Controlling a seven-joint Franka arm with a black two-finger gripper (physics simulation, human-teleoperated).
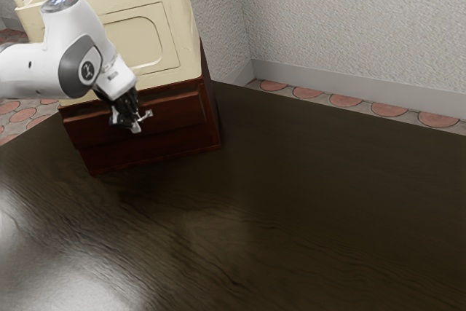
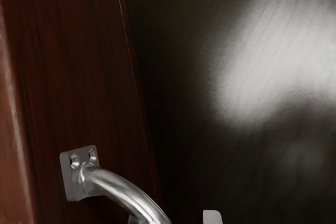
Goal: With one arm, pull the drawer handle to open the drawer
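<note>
Rough pale walls (image 1: 349,20) meet in a corner above a grey skirting board (image 1: 313,76), with reddish round tiles (image 1: 346,100) across the floor. On the dark wood-grained bench (image 1: 306,202) stands a red-brown drawer unit (image 1: 156,147), and a cream box (image 1: 171,41) with raised end grips sits on top of it. I have my gripper (image 1: 125,123) at the front of the unit, angled downward beside the metal drawer handle (image 2: 122,190). My fingers stand apart, and in the wrist view a dark gap lies between the handle and one pale fingertip (image 2: 212,217), so I am not clamped on it. The handle curves outward from a screwed mounting plate (image 2: 69,182) on the drawer front (image 2: 73,77). A bright sheen (image 2: 268,66) lies across the bench.
</note>
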